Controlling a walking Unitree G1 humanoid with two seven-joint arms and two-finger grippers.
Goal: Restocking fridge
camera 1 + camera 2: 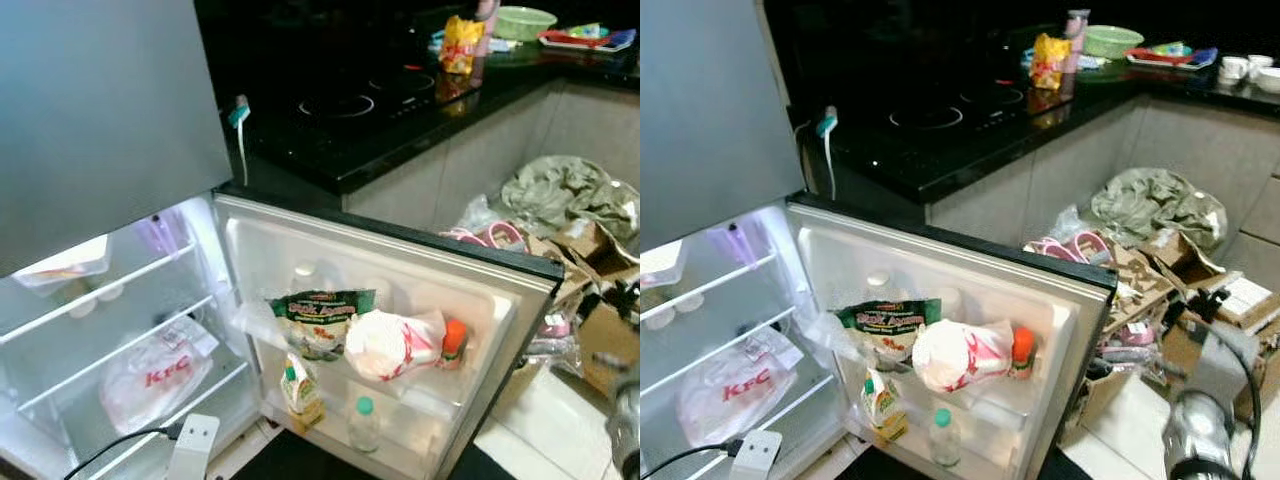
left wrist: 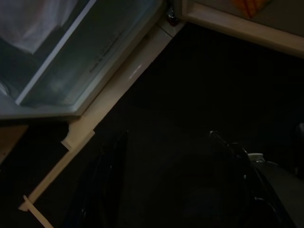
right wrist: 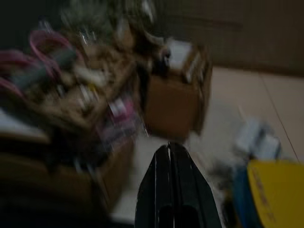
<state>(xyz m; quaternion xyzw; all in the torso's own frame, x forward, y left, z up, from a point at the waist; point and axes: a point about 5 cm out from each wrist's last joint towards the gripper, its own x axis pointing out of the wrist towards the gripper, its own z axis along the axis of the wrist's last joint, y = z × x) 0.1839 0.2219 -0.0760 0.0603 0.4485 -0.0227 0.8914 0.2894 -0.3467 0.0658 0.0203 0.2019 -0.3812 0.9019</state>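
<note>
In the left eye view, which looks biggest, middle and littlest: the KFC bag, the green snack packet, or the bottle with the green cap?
1. KFC bag: largest.
2. Green snack packet: middle.
3. Bottle with the green cap: smallest.
This is only how they look; the bag sits deeper in the fridge.

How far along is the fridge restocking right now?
Done: the fridge door is open, its shelf holding a green packet and a white bag; a KFC bag sits inside. In hand: nothing; the right gripper is shut and empty. Left: what remains cannot be told.
</note>
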